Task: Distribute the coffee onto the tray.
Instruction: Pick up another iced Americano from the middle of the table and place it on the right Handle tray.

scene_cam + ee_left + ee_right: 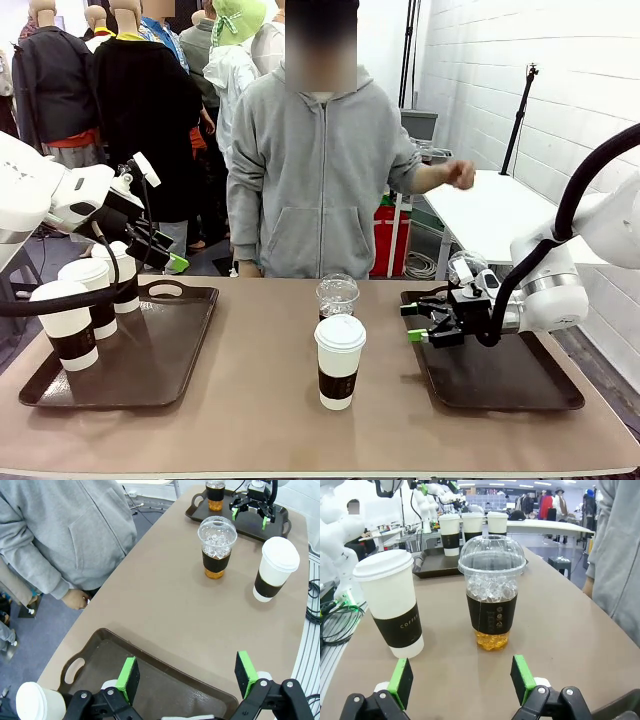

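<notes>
So, biggest thing first: the long tan table (pixel 250 420) runs across the whole front view. A person in a grey zip hoodie (pixel 310 170) stands at the far side, one hand (pixel 460 175) lifted out toward the robot's right. Two dark brown trays sit on the table, the left tray (pixel 170 350) and the right tray (pixel 500 385), well apart at opposite ends. The left tray holds three paper cups (pixel 68 325), white with lids and dark sleeves, bunched at its left end. A fourth paper cup (pixel 340 362) stands on bare table in the middle, on neither tray. Just behind it is a clear dome-lidded cup (pixel 337 297) with ice, amber liquid and a dark sleeve; going by the wrist views they're close but not touching. A second dome-lidded cup (pixel 215 490) stands at the far side of the right tray. The right gripper (pixel 412 323) hovers low over the left end of the right tray, fingers spread wide with nothing in them. It's aimed at the middle dome cup, which sits ahead of it, clear of the pads. The left gripper (pixel 187 672) hangs above the left tray, also spread wide and empty.
</notes>
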